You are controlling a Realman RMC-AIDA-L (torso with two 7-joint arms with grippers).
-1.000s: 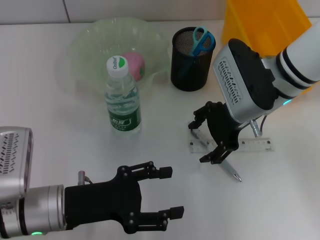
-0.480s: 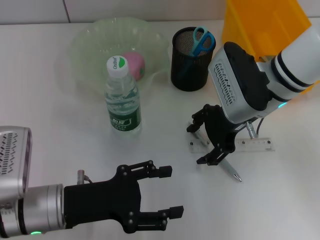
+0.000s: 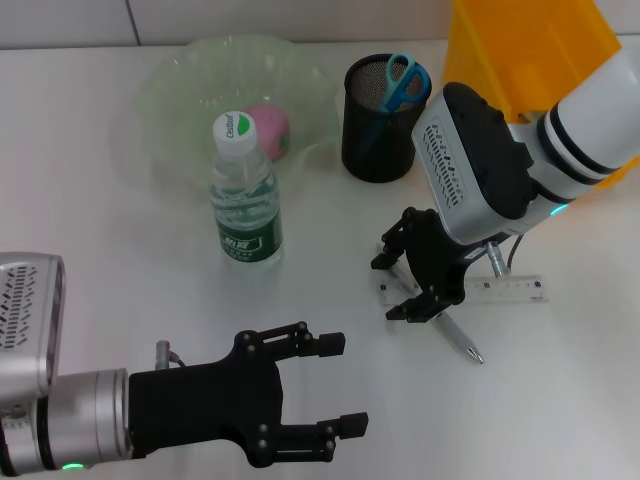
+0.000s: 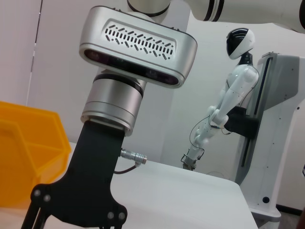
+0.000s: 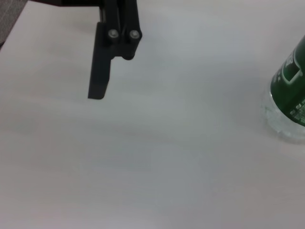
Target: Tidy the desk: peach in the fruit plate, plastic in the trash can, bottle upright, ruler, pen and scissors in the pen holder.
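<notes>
The right pincer (image 3: 408,283) hangs open over the pen (image 3: 452,333) and ruler (image 3: 500,291); next, judging, it must lower and close.

You have one bottle (image 3: 245,190), one peach (image 3: 270,129), one fruit plate (image 3: 180,80), one pen holder (image 3: 381,125), one pair of scissors (image 3: 405,80), one ruler (image 3: 500,290), one pen (image 3: 458,338) and one yellow bin (image 3: 530,50).
</notes>
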